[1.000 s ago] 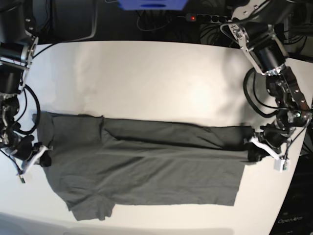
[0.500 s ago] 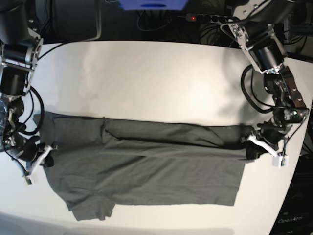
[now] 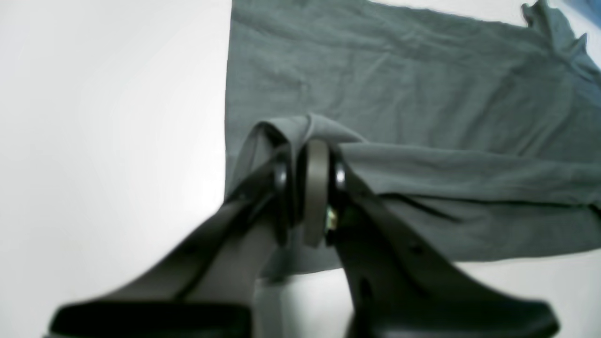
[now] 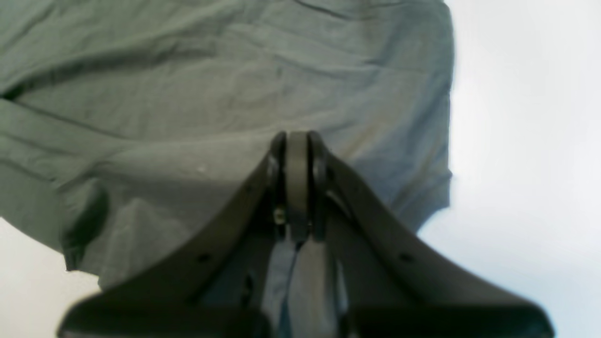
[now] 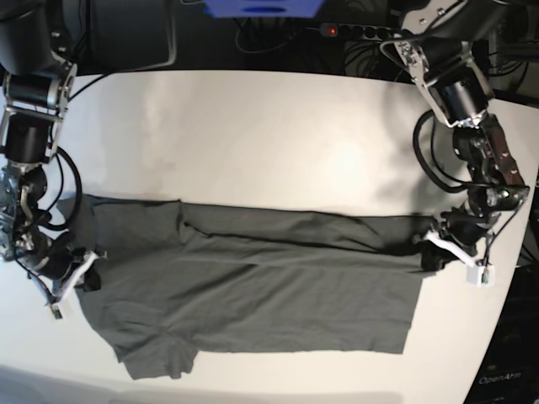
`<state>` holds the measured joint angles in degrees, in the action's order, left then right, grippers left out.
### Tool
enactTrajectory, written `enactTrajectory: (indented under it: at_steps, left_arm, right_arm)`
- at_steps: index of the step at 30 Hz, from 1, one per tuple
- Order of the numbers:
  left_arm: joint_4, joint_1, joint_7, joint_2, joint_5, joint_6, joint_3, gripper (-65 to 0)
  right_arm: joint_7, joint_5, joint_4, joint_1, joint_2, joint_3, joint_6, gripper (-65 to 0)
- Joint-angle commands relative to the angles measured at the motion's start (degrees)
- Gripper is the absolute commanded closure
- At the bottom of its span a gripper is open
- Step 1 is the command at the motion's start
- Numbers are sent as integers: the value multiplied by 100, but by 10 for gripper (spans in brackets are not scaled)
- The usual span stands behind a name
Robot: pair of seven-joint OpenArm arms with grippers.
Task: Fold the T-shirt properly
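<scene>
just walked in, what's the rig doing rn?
Two arms are mid-fold on a dark grey T-shirt spread across the white table. The left claw is shut on the cloth at one end, the right claw shut on it at the sleeve end. The far edge is already folded over lengthwise; the near half lies flat.

"OpenArm" on black corner panel (image 5: 505, 379)

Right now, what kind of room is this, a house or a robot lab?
Probably a robot lab or workshop: two robot arms work over a bare white table, tangled cables and a power strip sit behind it, and a T-shirt lies ready for folding practice.
</scene>
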<state>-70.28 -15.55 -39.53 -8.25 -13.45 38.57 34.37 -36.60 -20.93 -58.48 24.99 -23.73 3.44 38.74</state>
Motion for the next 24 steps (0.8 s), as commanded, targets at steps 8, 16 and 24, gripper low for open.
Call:
enactTrajectory:
  at_steps: [8,16,24]
  left_arm:
    - [272,-137,687,-58,-110,16,-13,-18]
    - [298,-137,907,-58,-110,16,-13,-20]
    - [298,-155,907,-67,-110,16,-4,-119]
  right_arm:
    - [297,-65,-91,46,21,3,126,-9]
    - [306,-65,-91,46,21,-120,126,-12]
    - [306,-65,-82,55,-14,-111,126,-15]
